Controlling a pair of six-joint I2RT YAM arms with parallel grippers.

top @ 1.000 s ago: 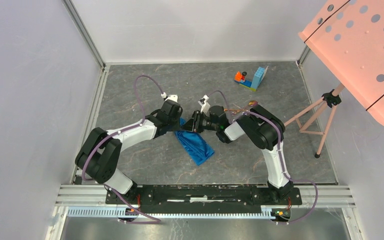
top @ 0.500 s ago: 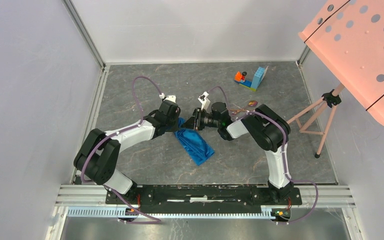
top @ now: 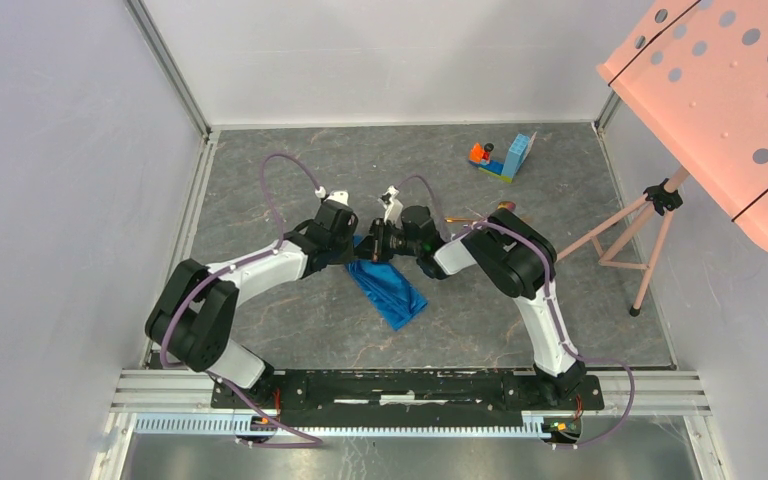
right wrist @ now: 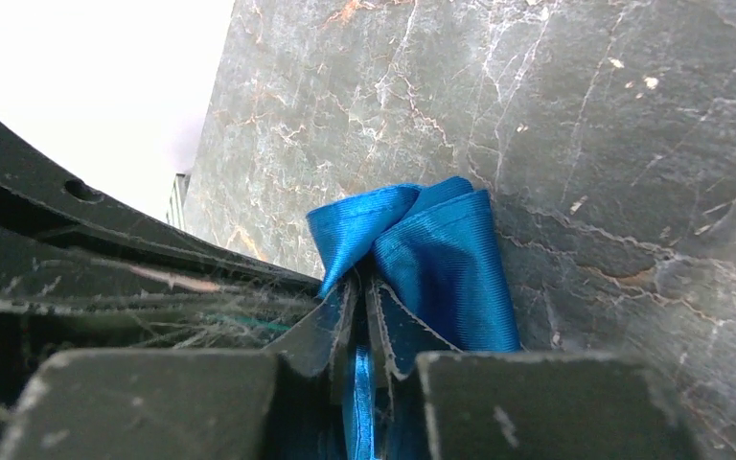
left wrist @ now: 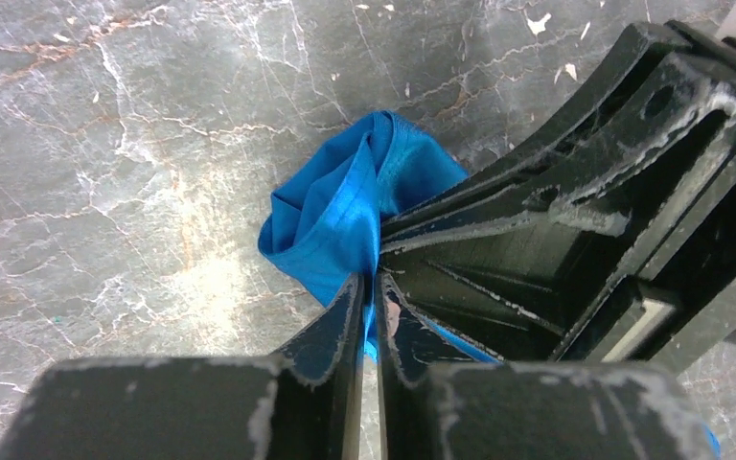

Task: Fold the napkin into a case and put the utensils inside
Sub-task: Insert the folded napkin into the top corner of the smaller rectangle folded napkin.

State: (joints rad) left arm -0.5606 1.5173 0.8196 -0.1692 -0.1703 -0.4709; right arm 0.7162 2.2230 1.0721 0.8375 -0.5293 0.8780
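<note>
Napkin (top: 396, 296): lying as a narrow fold between the arms, running 11 to 5 o'clock, its 11 o'clock end bunching.
Left gripper (left wrist: 368, 287): pinching that end, fingers pressed together.
Right gripper (right wrist: 358, 292): pinching it too, having been sliding toward 9 o'clock this past second, likely tightening the fold.
Utensils (top: 506, 208): waiting outside, at 2 o'clock.

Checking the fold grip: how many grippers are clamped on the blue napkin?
2. The left gripper pinches the napkin at its bunched far end. The right gripper pinches the same end, facing the left one. Neither grip is hidden.
</note>
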